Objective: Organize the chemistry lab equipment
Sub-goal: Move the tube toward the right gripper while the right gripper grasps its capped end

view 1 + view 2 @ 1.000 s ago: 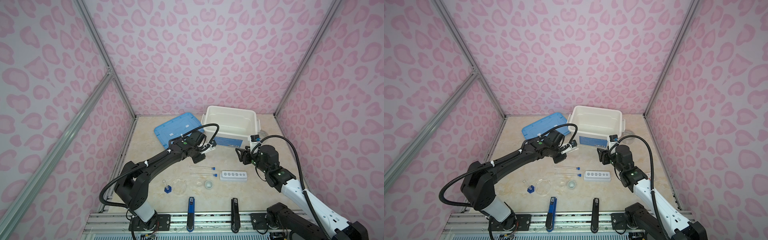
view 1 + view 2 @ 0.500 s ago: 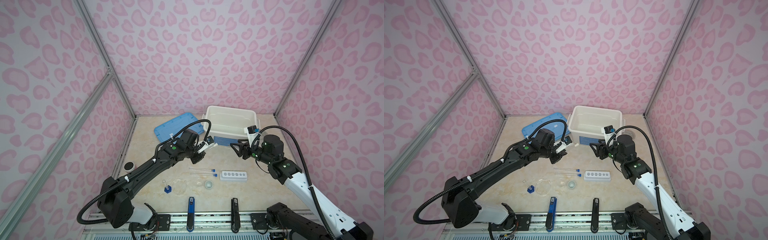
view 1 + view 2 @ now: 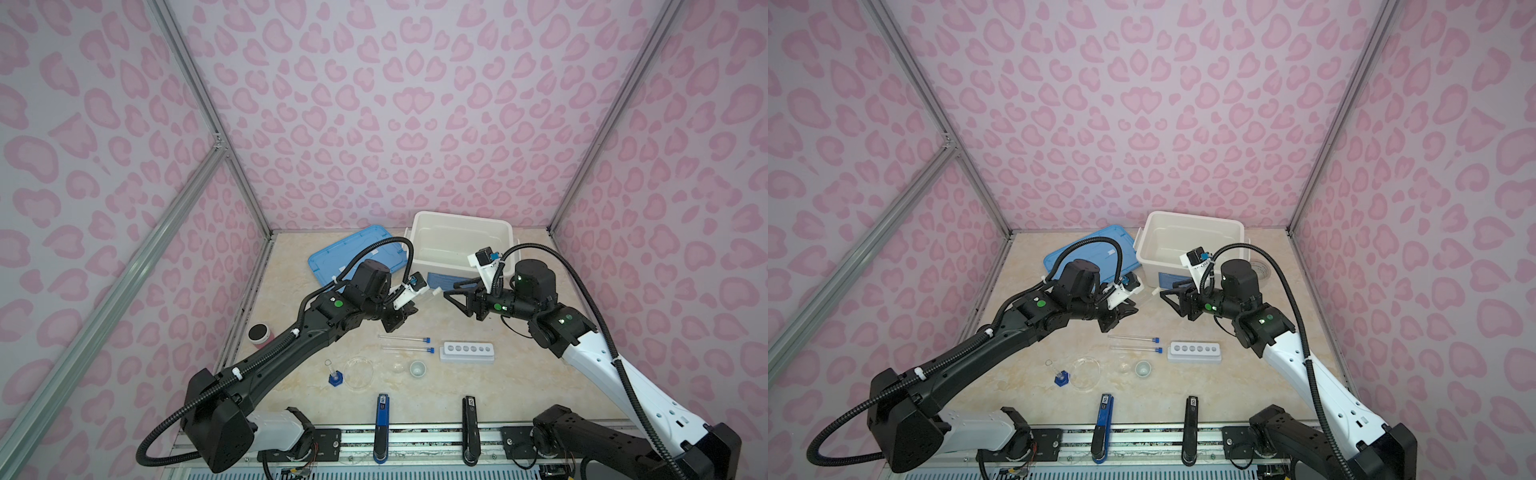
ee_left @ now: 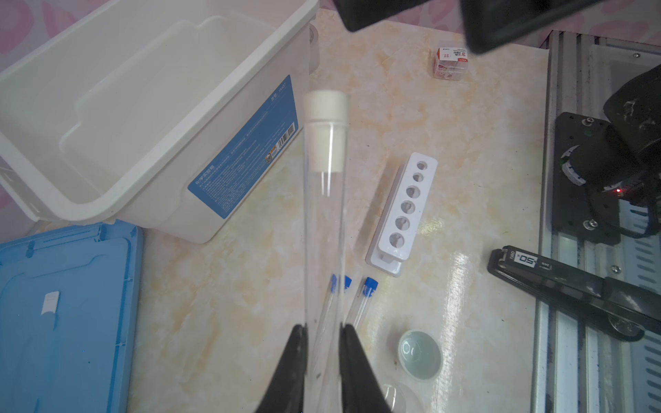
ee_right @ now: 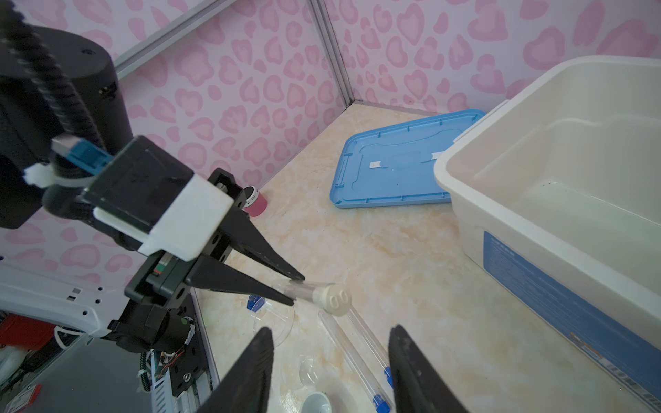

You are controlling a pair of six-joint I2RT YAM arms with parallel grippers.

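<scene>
Change: the right gripper has risen higher and moved left from near the white bin's front right corner. It now faces the left gripper in mid-air at the centre of the scene.
Left fingers: clamped on the white-capped tube, gripping the glass well back from the cap, with the cap pointing right toward the other arm.
Right fingers: apart with nothing between them; the cap is just ahead of the tips, not touching.
Meaning: looks like a handover or re-grip of the tube, probably so it can go upright into the rack; not done yet.
Other task items: two blue-capped tubes lie side by side just left of the rack. The small white cup, clear round dish and blue-based cylinder sit in a row nearer.
Rack: all six holes empty.
Edges: the white bin is just behind both grippers, and its near wall is the closest obstacle. The blue lid is at far left.
Room: bare table under the meeting point and right of the rack. The blue stapler and black stapler are at the near edge, well apart from the grippers.
</scene>
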